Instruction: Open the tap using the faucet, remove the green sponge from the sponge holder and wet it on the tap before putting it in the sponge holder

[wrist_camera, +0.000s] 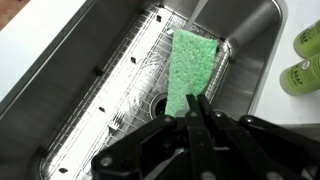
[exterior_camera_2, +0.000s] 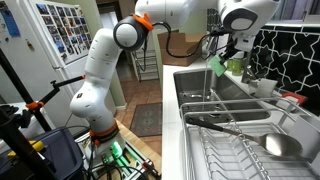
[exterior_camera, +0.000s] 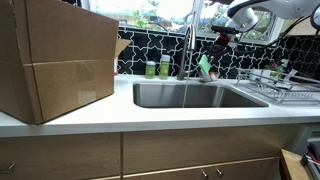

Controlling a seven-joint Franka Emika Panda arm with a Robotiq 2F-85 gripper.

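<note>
Over the sink (exterior_camera: 160, 96), in an exterior view, your gripper (exterior_camera: 213, 52) comes in from above with the green sponge (exterior_camera: 204, 66) pinched at its top end. The sponge dangles below the grip, its long axis close to upright and leaning a little, with the lower end towards the tap (exterior_camera: 190, 45). The tap's neck stands just beside the sponge, on the side of the two green containers (exterior_camera: 157, 68). My judgement is that the wetting move runs sideways toward the spout, not downward. Water is running, but I cannot pick out the sponge holder.

Beside the white arm, in an exterior view, the gripper (exterior_camera_2: 217, 52) sits above the far end of the sink (exterior_camera_2: 195, 92). The sponge (exterior_camera_2: 219, 68) hangs beneath it as a broad green slab, clear of the basin floor. The wire dish rack (exterior_camera_2: 250, 150) lies nearer the camera, well apart.

From the wrist view, your gripper (wrist_camera: 196, 106) has its jaws nearly together, clamped on one short edge of the sponge (wrist_camera: 193, 68). The sponge runs straight out from the grip, long axis in line with the gripper and broad face to the camera. Below it are the wire grid (wrist_camera: 100, 110) in the basin and the drain (wrist_camera: 160, 103). The containers (wrist_camera: 300, 60) stand off to the picture's right, so the tap probably lies on that side, out of this frame
</note>
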